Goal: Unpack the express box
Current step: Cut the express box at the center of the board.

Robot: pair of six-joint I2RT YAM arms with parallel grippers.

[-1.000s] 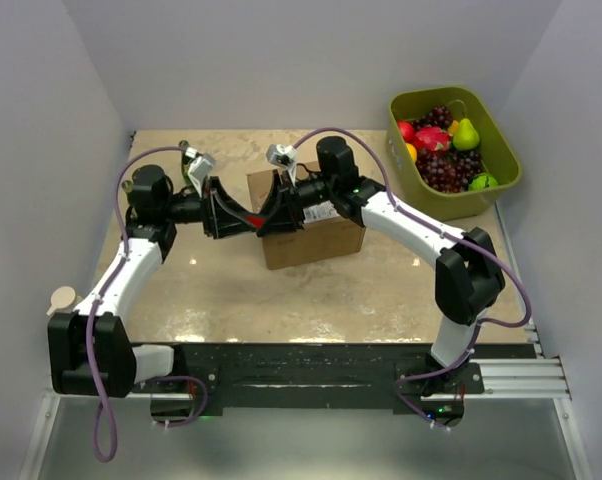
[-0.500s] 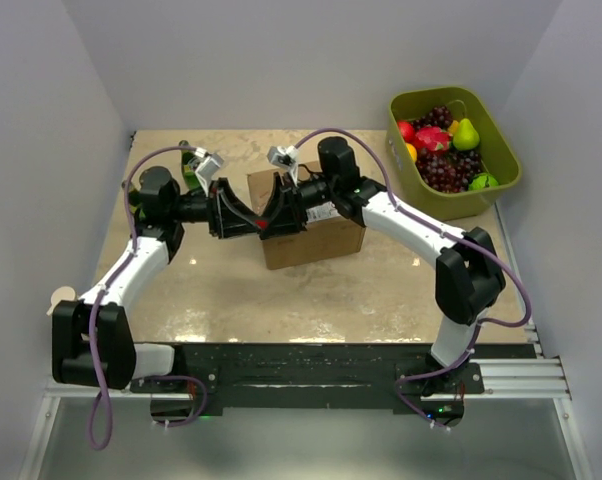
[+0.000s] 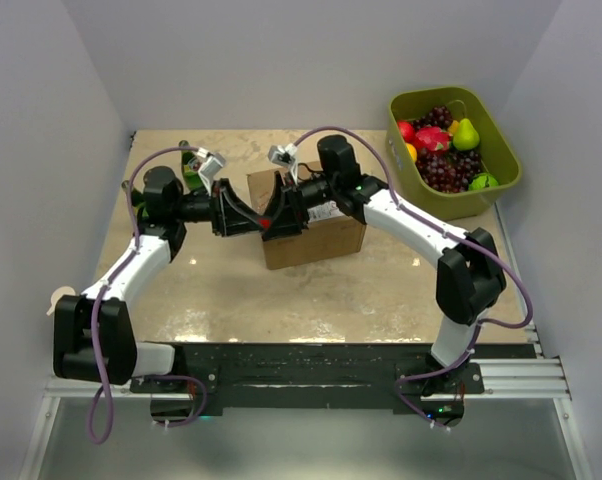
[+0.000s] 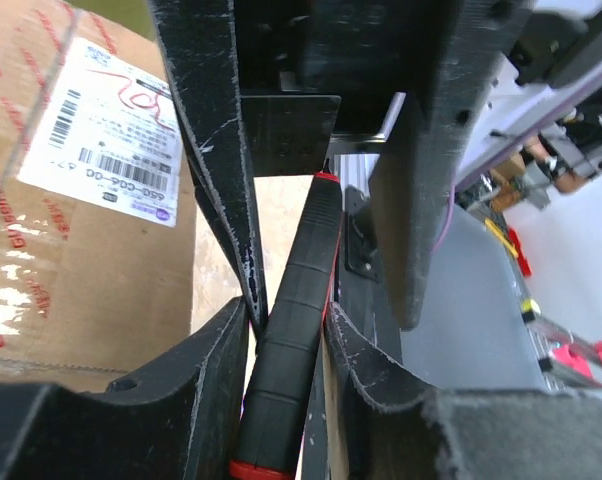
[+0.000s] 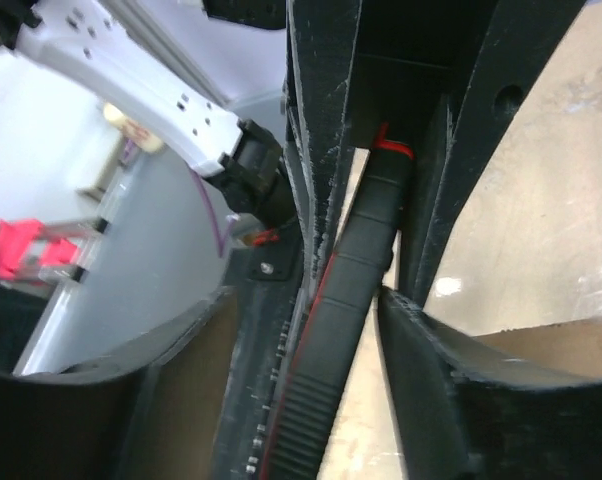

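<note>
The express box (image 3: 316, 235), brown cardboard with a white label (image 4: 111, 140), stands mid-table with its flaps shut. Above its left end both grippers meet nose to nose. A slim black cutter with red trim (image 4: 291, 330) runs between them. My left gripper (image 4: 286, 315) is shut on the cutter, with both fingers against its sides. My right gripper (image 5: 306, 300) stands open around the same cutter (image 5: 356, 290), with a gap on its left side. In the top view the two grippers (image 3: 264, 222) overlap, and only a red speck of the cutter shows.
An olive-green tub (image 3: 451, 200) full of fruit stands at the back right. A small green object (image 3: 189, 170) sits behind the left wrist. White walls close in the table on the left, right and back.
My left arm has slid right and its jaws have narrowed onto the cutter. My right jaws have widened. The box has not moved.
</note>
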